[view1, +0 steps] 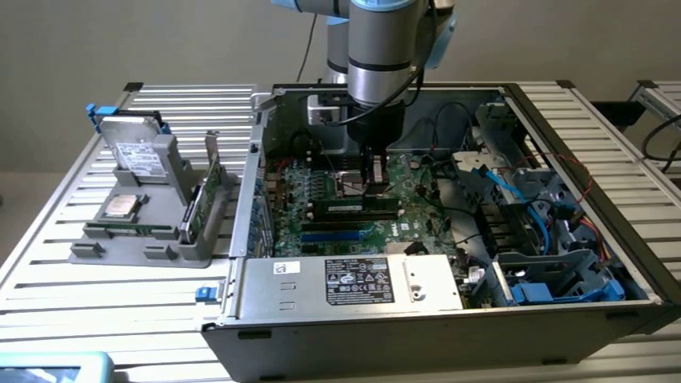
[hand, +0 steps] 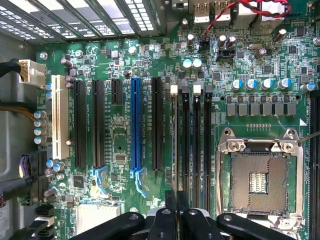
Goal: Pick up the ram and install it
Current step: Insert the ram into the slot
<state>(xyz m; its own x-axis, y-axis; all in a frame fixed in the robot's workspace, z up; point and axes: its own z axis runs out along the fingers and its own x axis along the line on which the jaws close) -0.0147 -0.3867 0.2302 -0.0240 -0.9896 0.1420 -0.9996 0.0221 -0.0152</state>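
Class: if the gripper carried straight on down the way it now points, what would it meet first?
Most likely the ram, which lies directly under the gripper on the motherboard. Depth is unclear from these views, so the two may already be touching.

Case (view1: 426,339) was left open on top, so the motherboard (view1: 319,191) could be reached from above; exterior view's right was crowded by cables (view1: 498,185).

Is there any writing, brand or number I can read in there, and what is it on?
Nothing reads for sure.
Black sticker on the power supply box: print too small.
White sticker beside it: too small.
Hard drive label: blurred.
White print on the motherboard: too small.
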